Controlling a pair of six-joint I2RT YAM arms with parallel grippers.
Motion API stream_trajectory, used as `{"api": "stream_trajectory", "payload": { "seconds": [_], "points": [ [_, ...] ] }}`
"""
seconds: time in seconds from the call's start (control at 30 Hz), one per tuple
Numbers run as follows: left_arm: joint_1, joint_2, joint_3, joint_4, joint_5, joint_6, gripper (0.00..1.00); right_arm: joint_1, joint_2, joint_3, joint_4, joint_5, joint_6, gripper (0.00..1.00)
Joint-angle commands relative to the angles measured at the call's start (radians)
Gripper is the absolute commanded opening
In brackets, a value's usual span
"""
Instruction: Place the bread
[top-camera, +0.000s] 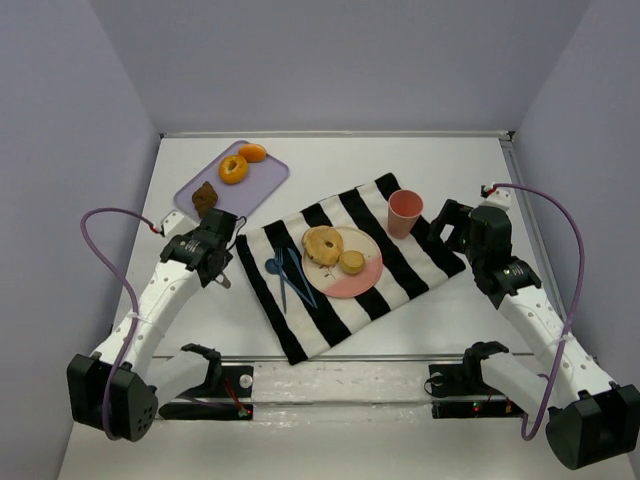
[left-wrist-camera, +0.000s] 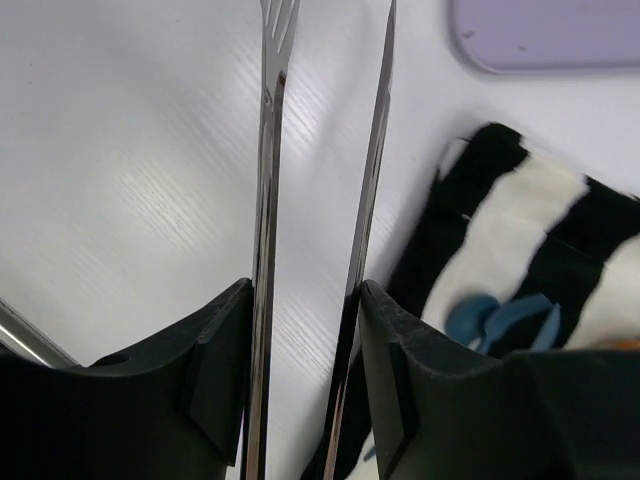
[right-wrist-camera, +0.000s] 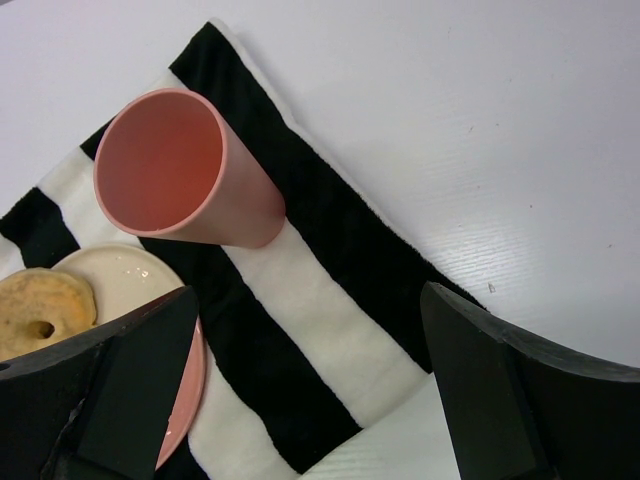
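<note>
A bagel (top-camera: 322, 244) and a small bun (top-camera: 351, 262) lie on a cream-and-pink plate (top-camera: 362, 282) on the striped cloth (top-camera: 330, 320). A glazed doughnut (top-camera: 233, 168), an orange bun (top-camera: 252, 152) and a brown piece (top-camera: 205, 197) lie on the purple tray (top-camera: 270, 175). My left gripper (top-camera: 215, 250) is half open around metal tongs (left-wrist-camera: 268, 200), left of the cloth and just below the tray; the tongs hold nothing. My right gripper (top-camera: 450, 225) is open and empty over the cloth's right edge (right-wrist-camera: 330, 260), beside the pink cup (right-wrist-camera: 185, 170). The bagel (right-wrist-camera: 40, 310) shows at the left edge of the right wrist view.
The pink cup (top-camera: 404, 212) stands upright on the cloth, right of the plate. Blue utensils (top-camera: 285, 275) lie on the cloth left of the plate and show in the left wrist view (left-wrist-camera: 495, 315). The tray's corner (left-wrist-camera: 545, 35) is ahead of the tongs.
</note>
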Motion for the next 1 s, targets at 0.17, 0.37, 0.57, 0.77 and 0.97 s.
{"api": "stream_trajectory", "payload": {
  "seconds": [0.17,0.37,0.57,0.77,0.97],
  "points": [
    [0.177,0.038,-0.144,0.160,0.052,-0.005,0.71,-0.005,-0.010,0.001,0.037,0.005,0.006,0.98],
    [0.177,-0.048,-0.117,0.134,0.083,0.035,0.99,-0.005,-0.021,0.001,0.037,0.010,0.003,0.99],
    [0.177,-0.163,0.032,0.096,0.046,0.120,0.99,-0.005,-0.045,0.000,0.037,0.014,0.004,1.00],
    [0.177,-0.252,0.129,0.189,0.046,0.167,0.99,-0.005,-0.062,0.010,0.036,0.037,0.027,1.00],
    [0.177,-0.319,0.063,0.261,0.055,0.163,0.99,-0.005,-0.105,-0.013,0.039,0.082,0.041,1.00]
  ]
}}
